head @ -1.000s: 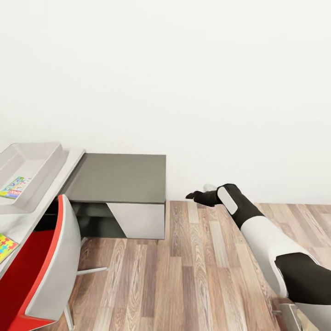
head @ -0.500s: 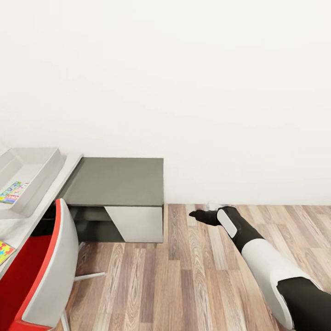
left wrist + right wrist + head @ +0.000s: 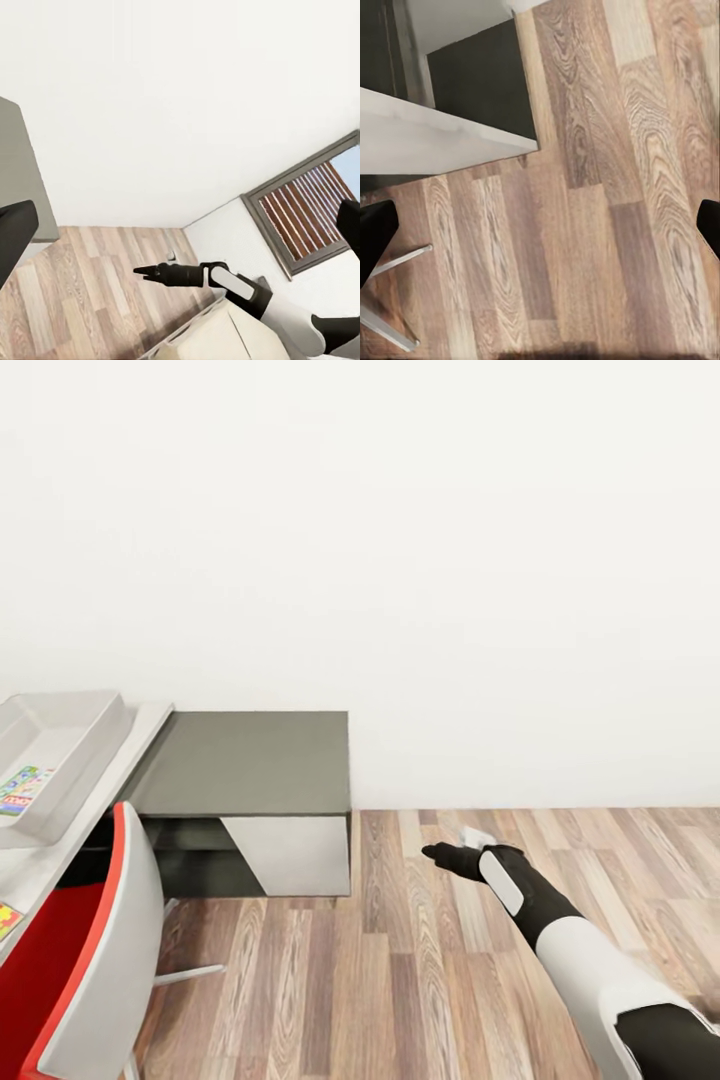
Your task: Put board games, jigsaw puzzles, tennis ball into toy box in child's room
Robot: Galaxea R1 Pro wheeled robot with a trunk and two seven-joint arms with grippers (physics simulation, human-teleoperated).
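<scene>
The light-grey toy box (image 3: 70,735) stands on the table (image 3: 55,855) at the far left of the head view. A flat printed board game (image 3: 17,790) lies inside it. A corner of a jigsaw puzzle (image 3: 7,920) shows on the tabletop at the picture's left edge. My right gripper (image 3: 445,854) hangs over the wooden floor, well to the right of the table. Its fingertips (image 3: 375,236) sit wide apart with nothing between them, so it is open (image 3: 540,232). My left gripper (image 3: 180,232) is open and empty too, and faces the wall and my right arm (image 3: 225,279).
A red and white chair (image 3: 95,960) stands pushed against the table. The table's lower dark-grey section (image 3: 250,760) ends against the white wall. Wooden floor (image 3: 420,980) stretches to the right. A window with slatted blinds (image 3: 304,214) shows in the left wrist view.
The head view has shifted, so the table and toy box sit further left. My right arm has sunk lower and drawn back from the wall.
</scene>
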